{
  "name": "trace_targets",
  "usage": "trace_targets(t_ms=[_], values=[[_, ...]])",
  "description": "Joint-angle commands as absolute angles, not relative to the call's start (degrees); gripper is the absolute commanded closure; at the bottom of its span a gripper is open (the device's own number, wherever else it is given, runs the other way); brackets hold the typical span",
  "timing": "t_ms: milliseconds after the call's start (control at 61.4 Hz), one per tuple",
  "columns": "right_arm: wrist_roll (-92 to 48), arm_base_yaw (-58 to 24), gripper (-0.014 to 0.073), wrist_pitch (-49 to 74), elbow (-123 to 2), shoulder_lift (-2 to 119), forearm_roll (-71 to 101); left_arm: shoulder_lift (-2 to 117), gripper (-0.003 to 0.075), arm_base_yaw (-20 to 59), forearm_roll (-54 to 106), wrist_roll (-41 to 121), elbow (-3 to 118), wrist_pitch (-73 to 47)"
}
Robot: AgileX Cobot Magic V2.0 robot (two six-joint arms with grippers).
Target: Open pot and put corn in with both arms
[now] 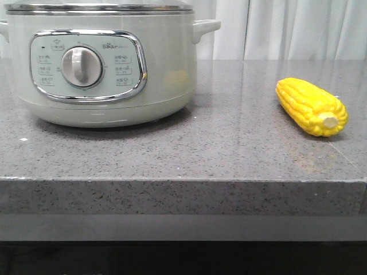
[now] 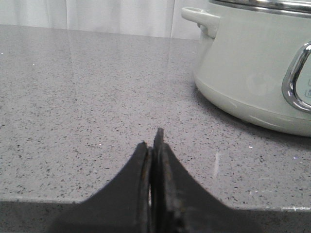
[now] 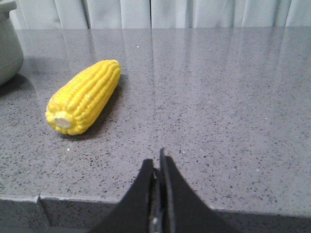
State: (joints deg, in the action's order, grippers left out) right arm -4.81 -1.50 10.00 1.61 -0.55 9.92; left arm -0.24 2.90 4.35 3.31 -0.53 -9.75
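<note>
The pale grey-green pot stands at the left of the grey counter with its steel-rimmed lid on, dial facing me. It also shows in the left wrist view. The yellow corn lies on the counter at the right, its pale stub end toward the front edge; it also shows in the right wrist view. My left gripper is shut and empty, low at the counter's front edge, apart from the pot. My right gripper is shut and empty at the front edge, apart from the corn. Neither gripper shows in the front view.
The speckled grey counter has a straight front edge. White curtains hang behind it. A corner of the pot shows in the right wrist view beside the corn.
</note>
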Motion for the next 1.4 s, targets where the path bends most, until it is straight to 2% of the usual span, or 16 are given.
trace_targets(t_ms=[0,228,407,684,864,929,994,1075,1157,1206,1255,1385], values=[[-4.9,-1.3,0.0661,4.9,1.4,-1.4,9.6,-1.6,0.0738,2.8,4.5,2.8,-0.4,-4.4],[-4.9,-1.3,0.0661,6.4,-0.5,-1.4,9.6,-0.8,0.0739,2.8,4.5,2.3,3.0,-3.5],[-5.8,-1.3,0.0657,12.4,-8.4,-0.2,8.8,6.4,0.0739,2.8,4.5,2.3,13.7,-9.8],[-5.9,-1.3,0.0652,14.1,-25.3,16.8,7.1,25.5,0.0738,2.8,4.1,2.3,30.7,-10.3],[-5.9,-1.3,0.0650,11.5,-32.3,27.4,7.1,32.2,0.0734,2.8,4.1,2.3,35.1,-10.1],[-5.9,-1.3,0.0629,9.4,-32.2,28.8,7.1,33.0,0.0687,2.8,4.1,2.3,35.1,-9.4],[-5.9,-1.3,0.0536,8.7,-32.1,29.4,7.1,33.2,0.0533,2.8,4.1,2.3,35.1,-9.4],[-5.9,-1.3,0.0343,8.7,-32.1,29.4,7.1,33.2,0.0302,2.8,4.1,2.3,35.1,-9.4],[-5.9,-1.3,0.0147,8.9,-32.1,29.4,7.1,33.3,0.0142,2.8,4.2,2.3,35.1,-9.4],[-5.9,-1.3,0.0067,8.9,-32.1,29.4,7.1,33.4,0.0101,2.8,6.2,2.3,35.1,-9.4],[-5.9,-1.3,0.0018,8.9,-32.1,29.4,7.1,33.8,0.0099,2.8,8.6,2.3,35.1,-9.1],[-5.9,-1.3,0.0001,8.9,-32.1,29.4,7.1,37.7,0.0101,4.2,8.9,4.3,38.5,-12.6]])
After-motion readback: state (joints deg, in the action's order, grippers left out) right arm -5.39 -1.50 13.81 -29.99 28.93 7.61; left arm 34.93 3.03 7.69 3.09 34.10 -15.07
